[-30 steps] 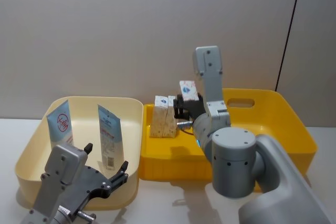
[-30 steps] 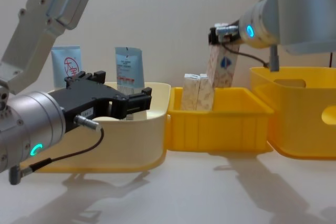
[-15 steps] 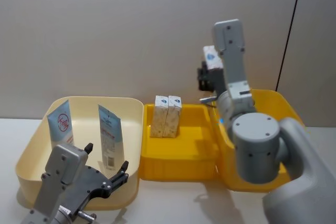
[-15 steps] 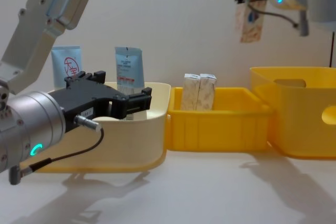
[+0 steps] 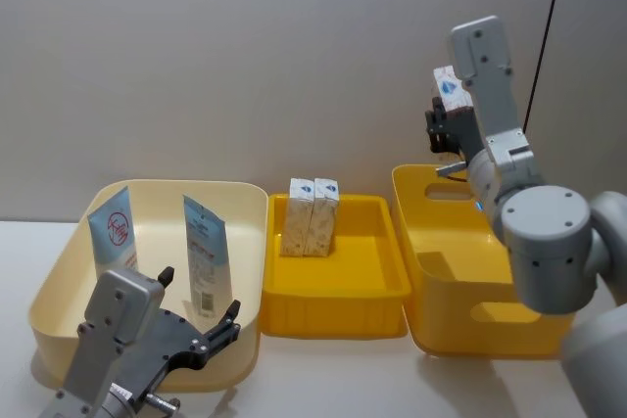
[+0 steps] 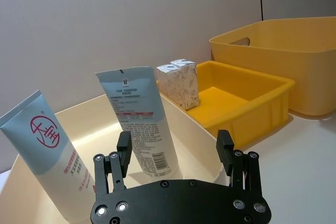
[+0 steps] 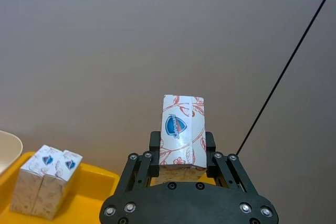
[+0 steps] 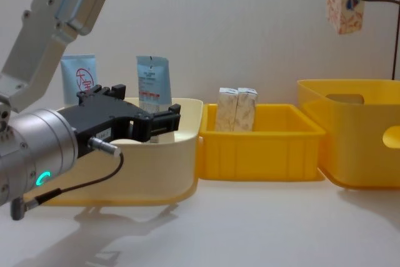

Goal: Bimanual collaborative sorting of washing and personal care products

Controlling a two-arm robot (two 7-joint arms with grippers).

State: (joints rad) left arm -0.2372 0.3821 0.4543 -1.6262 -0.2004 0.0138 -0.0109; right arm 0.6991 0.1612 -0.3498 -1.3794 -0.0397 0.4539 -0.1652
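Evidently mid-carry: the right gripper (image 7: pixel 182 149) clamps a carton (image 7: pixel 181 119) high above the deep yellow bin (image 5: pixel 446 271), while the left gripper (image 6: pixel 174 142) hovers spread open by the tubes (image 6: pixel 139 119). The next move likely calls for lowering it inside, then releasing.

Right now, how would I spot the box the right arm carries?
Find the deep yellow bin on the right. High above it, the right gripper clamps one cream carton with reddish print. Its two twins stand in the shallow yellow tray; this one hangs in the air.
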